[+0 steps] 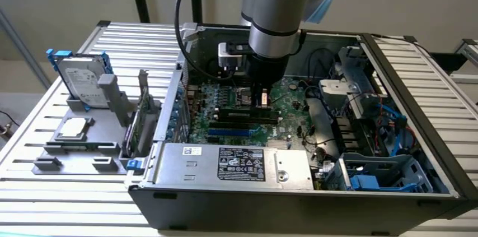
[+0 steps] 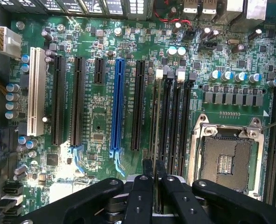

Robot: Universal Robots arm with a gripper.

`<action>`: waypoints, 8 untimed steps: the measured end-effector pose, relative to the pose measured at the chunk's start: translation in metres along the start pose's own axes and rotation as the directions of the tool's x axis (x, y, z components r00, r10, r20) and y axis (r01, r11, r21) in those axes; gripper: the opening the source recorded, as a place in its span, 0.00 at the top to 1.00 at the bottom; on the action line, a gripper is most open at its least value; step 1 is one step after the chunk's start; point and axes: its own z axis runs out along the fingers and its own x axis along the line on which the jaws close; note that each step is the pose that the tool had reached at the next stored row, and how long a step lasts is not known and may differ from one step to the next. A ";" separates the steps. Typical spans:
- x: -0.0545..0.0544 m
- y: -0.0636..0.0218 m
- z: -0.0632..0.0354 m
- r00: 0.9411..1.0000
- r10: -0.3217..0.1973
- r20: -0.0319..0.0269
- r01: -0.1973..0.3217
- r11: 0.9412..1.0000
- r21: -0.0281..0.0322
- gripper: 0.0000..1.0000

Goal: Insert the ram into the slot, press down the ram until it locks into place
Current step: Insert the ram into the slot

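Observation:
My gripper (image 1: 261, 101) reaches down into the open computer case onto the motherboard (image 1: 287, 94), over the row of black memory slots (image 1: 245, 116). In the wrist view its two black fingers (image 2: 147, 170) are shut on the ram (image 2: 155, 116). The ram shows edge-on as a thin strip standing upright along the outermost slot (image 2: 160, 116), in line with it. Whether it is fully seated cannot be told. White latches (image 2: 159, 73) sit at the far end of the slots, and the neighbouring black slots (image 2: 177, 116) hold nothing.
The square silver-framed CPU socket (image 2: 226, 158) lies beside the memory slots. On the other side are a blue slot (image 2: 117, 107), black expansion slots (image 2: 77, 100) and a white one (image 2: 36, 91). The power supply (image 1: 239, 161) and drive cage (image 1: 381, 172) line the case. A hard drive (image 1: 78, 80) stands outside.

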 end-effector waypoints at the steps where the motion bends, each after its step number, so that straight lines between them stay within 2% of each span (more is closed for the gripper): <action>1: 0.000 0.0000 0.0002 1.000 0.000 0.000 0.000 1.000 0.000 0.86; 6: 0.000 -0.0001 0.0015 1.000 0.000 0.000 0.000 1.000 -0.001 0.86; 8: 0.000 -0.0002 0.0034 1.000 0.000 0.002 0.000 1.000 -0.001 0.86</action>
